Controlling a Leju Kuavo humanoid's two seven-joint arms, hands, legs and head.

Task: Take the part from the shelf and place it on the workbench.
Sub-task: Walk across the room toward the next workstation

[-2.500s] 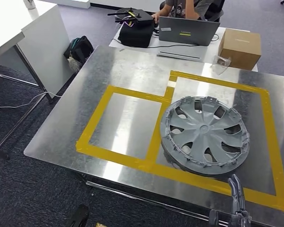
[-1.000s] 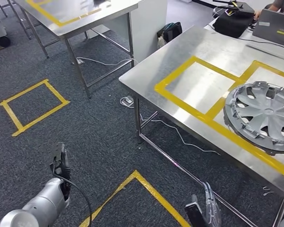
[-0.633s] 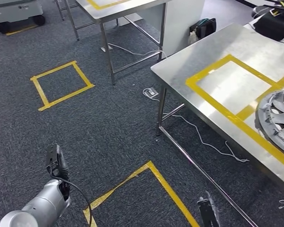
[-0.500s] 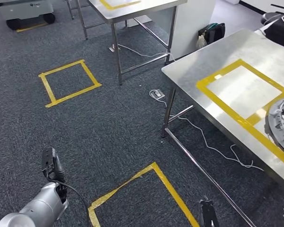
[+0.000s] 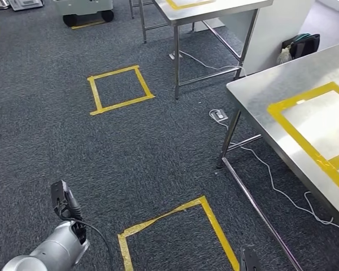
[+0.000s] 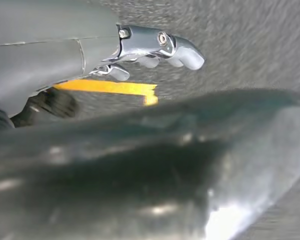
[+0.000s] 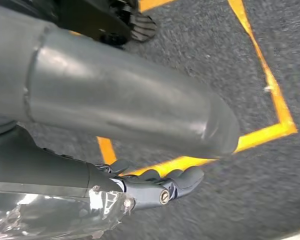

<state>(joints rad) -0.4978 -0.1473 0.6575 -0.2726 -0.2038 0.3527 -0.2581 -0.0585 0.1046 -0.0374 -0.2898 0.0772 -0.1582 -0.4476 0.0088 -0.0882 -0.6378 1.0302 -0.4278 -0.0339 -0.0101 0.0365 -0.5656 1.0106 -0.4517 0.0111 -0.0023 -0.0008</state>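
The bench (image 5: 261, 96) on the right runs off the head view's right edge, so its yellow tape outline (image 5: 306, 144) is cut off partway. A second steel table (image 5: 210, 12) at the top is chopped by the frame too. Left wrist view is mostly a smeary dark blur across the lower half, can't tell what that is. The left hand (image 6: 156, 47) looks empty there but soft. The right hand (image 7: 156, 187) has something shiny and crinkly beside it, unclear.
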